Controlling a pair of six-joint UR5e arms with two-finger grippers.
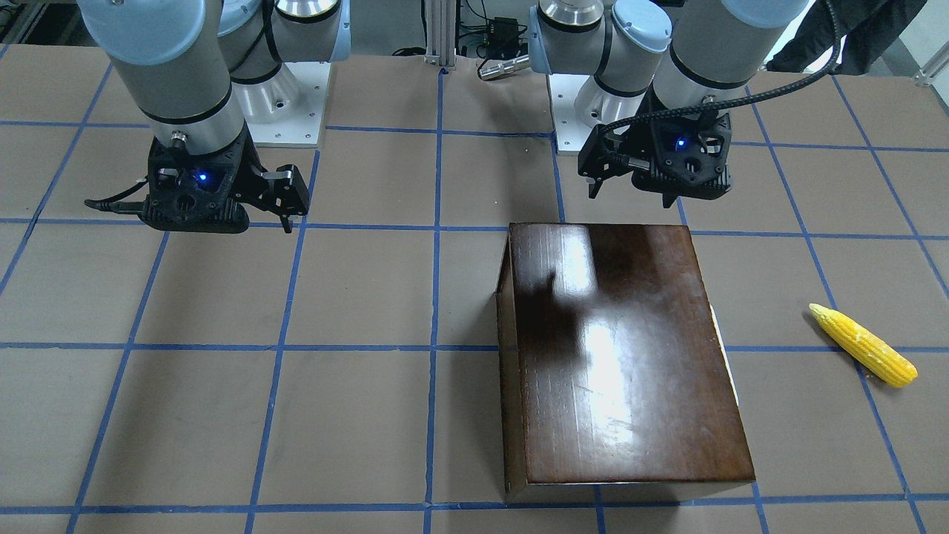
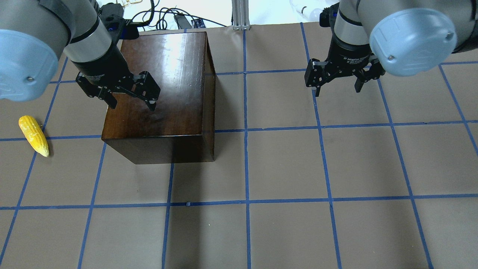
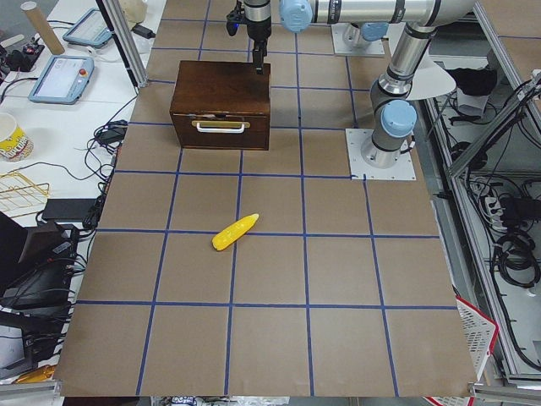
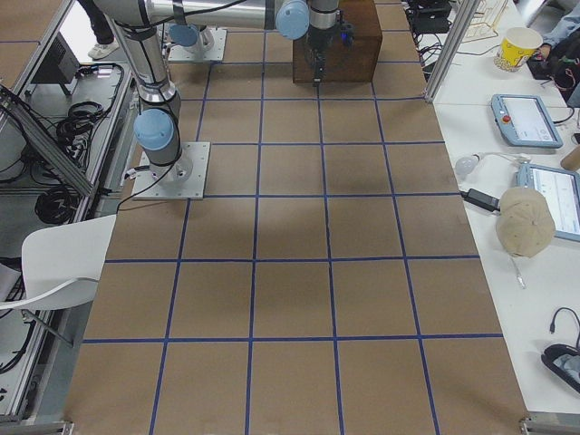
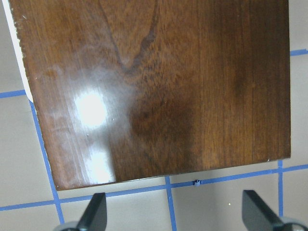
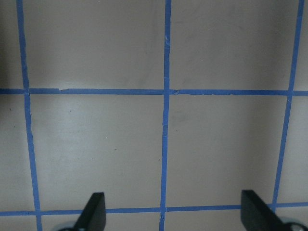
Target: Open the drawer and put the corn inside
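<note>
The glossy dark brown box stands on the table's left half. Its drawer is shut; the pale handle faces the table's left end. The yellow corn lies on the table left of the box, right of it in the front view and in front of it in the left view. My left gripper is open and empty above the box top, near its robot-side edge. My right gripper is open and empty above bare table, well right of the box.
The table is brown with a blue tape grid. The arm bases stand at the robot-side edge. Cables and an aluminium post lie beyond the far edge. A side table with tablets stands beyond the far edge.
</note>
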